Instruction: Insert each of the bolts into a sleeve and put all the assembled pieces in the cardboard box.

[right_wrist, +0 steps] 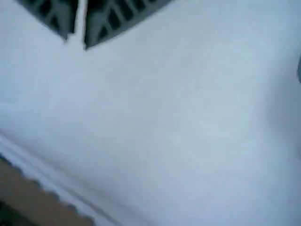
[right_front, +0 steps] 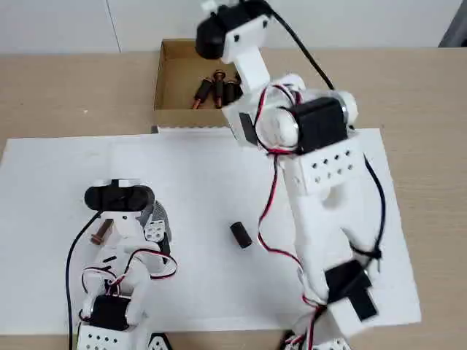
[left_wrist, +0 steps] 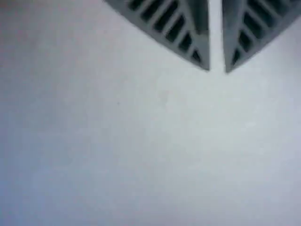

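Sleeve (right_front: 241,234) lies loose on the white sheet (right_front: 58,168), middle of the counter (right_front: 73,80). Bolt (right_front: 100,232), probably unassembled, sits toward the counter's left edge, so one pair remains. Finished pieces (right_front: 211,87) are in the cardboard box (right_front: 169,55) at the far edge. Left hand (left_wrist: 217,70) and right hand (right_wrist: 75,44) are both closed together and empty.

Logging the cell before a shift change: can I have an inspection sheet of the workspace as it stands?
Surface: wooden table with a white paper sheet over it.
Job's things: assembled pieces in the cardboard box; one black sleeve and one bolt loose on the sheet, apart.
Clutter: nothing seen.
Grippers: left gripper and right gripper both over the sheet, jaws shut, empty.
Cables: red, white and black wires along both arms.
Surroundings: pale wall behind the table.
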`<state>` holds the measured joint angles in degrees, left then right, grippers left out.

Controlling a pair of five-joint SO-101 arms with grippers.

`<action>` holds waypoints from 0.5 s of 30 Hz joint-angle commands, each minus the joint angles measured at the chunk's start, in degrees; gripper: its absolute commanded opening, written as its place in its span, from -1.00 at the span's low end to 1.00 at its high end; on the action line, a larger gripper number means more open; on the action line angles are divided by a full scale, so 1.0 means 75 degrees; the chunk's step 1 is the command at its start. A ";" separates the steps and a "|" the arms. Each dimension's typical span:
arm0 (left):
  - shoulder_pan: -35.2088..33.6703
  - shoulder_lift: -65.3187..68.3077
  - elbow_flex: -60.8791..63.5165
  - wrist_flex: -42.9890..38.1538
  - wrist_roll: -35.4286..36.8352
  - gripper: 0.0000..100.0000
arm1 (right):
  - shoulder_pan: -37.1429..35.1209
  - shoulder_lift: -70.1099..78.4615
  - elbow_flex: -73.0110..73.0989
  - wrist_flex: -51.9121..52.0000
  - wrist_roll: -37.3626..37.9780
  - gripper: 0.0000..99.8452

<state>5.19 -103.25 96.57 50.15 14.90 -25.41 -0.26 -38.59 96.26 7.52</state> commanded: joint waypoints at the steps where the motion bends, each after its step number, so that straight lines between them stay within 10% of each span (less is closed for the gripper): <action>1: -0.0082 -0.0070 -0.0029 0.0047 0.0059 -0.99 | -0.0053 -0.1518 0.1618 0.0064 -0.0117 -0.99; 15: -0.0094 -0.0070 -0.0029 0.0070 0.0059 -0.99 | -0.0053 -0.3393 0.6834 -0.0639 -0.0094 -0.99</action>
<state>5.19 -103.25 96.57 50.42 14.90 -25.67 -23.91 9.32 94.51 7.25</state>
